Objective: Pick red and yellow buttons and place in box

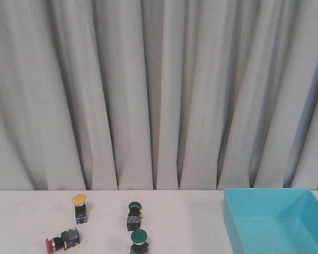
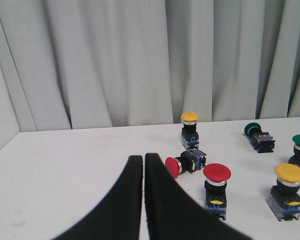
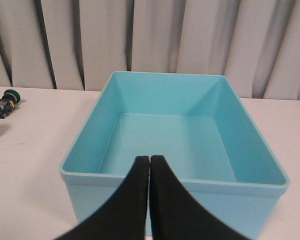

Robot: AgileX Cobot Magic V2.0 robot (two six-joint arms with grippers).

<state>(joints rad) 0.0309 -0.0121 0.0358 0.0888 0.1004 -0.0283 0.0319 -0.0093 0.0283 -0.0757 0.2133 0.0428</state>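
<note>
We judge that nothing has been picked yet: the box (image 3: 172, 135) looks empty in the right wrist view, and both grippers are bare. The left gripper (image 2: 142, 165) has its jaws pressed together with only a hairline seam between them, and the right gripper (image 3: 149, 167) is likewise closed on nothing, pointed at the near wall of the box.

From the left wrist view, the closest targets are the lying red button (image 2: 182, 164) at about 3 o'clock from the fingertips, and the upright red button (image 2: 216, 187) at about 3 o'clock. An upright yellow button (image 2: 190, 131) stands beyond them at 1 o'clock, and a second yellow button (image 2: 288, 190) sits far out at 3 o'clock.

To do this well, we should open the left jaws wide first, come down over the upright red cap, and close on the dark body below it, not on the rounded cap. We leave the green buttons (image 2: 257, 136) alone.

The front view crops the near table: it shows only one red button, one yellow and two greens, and the box's near end is cut off at 5 o'clock. Neither arm appears there. We cannot read the small labels on the bodies
</note>
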